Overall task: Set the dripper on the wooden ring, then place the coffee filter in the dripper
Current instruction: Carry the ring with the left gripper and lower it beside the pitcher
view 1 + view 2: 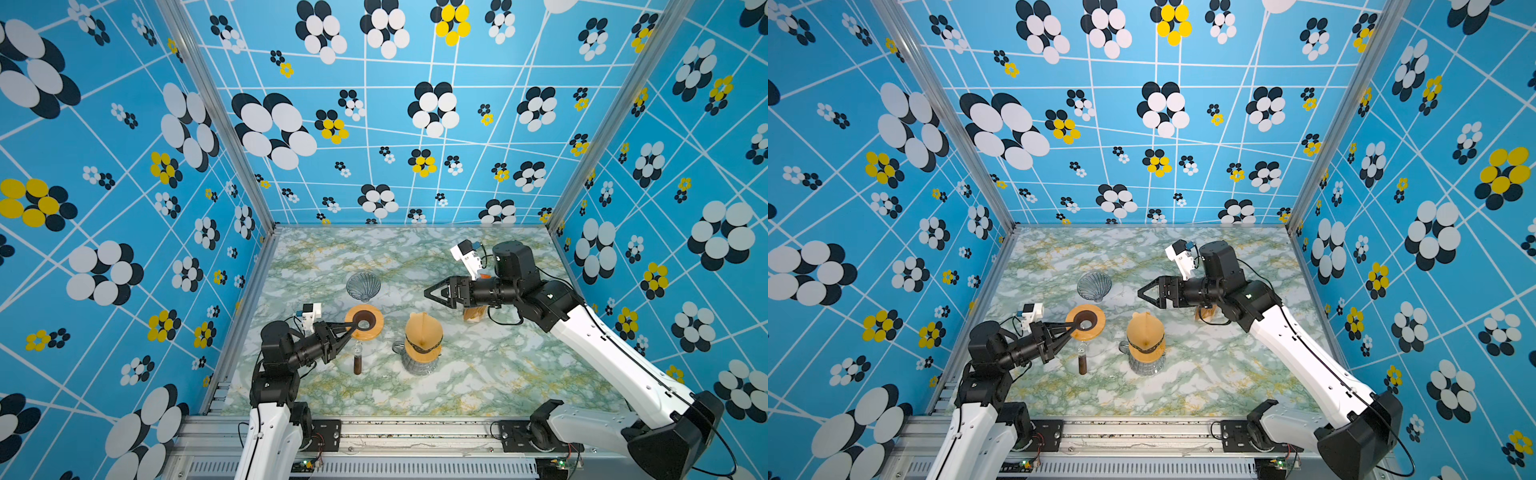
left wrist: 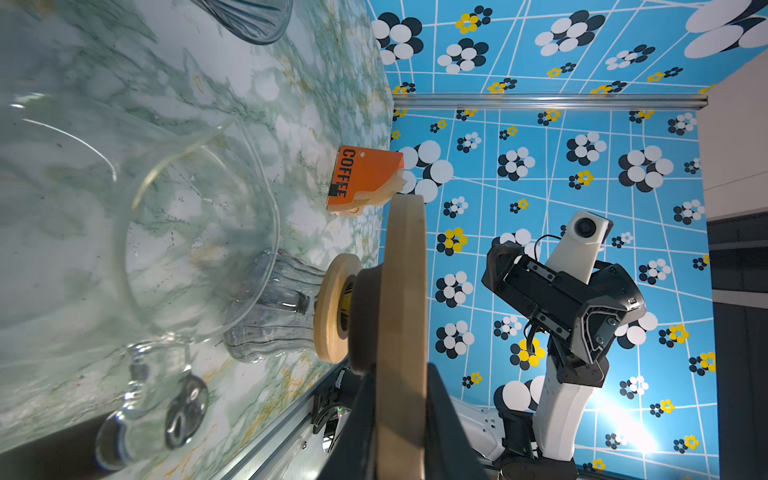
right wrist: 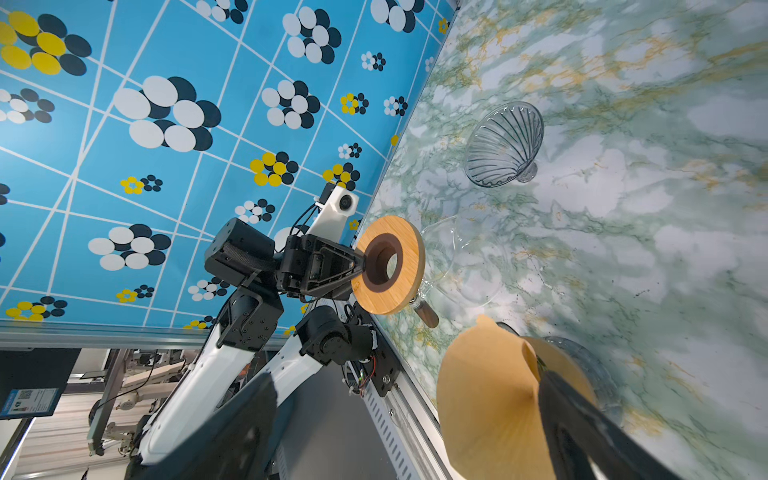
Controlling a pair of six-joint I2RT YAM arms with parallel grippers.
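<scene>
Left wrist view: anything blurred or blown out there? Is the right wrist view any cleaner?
Left wrist view: the glass jug near the lens is soft-edged, and glare whitens the wall. Right wrist view: the paper filter is close and soft, but the ribbed glass dripper is sharp.

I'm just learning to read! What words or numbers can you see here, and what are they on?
"COFFEE": black letters on the orange filter box, in the left wrist view.
Small mark beside that word on the same box: too small to read.
Blue sheet with a square code, outside the cell in the right wrist view: too blurred to read.
No other text shows.
</scene>
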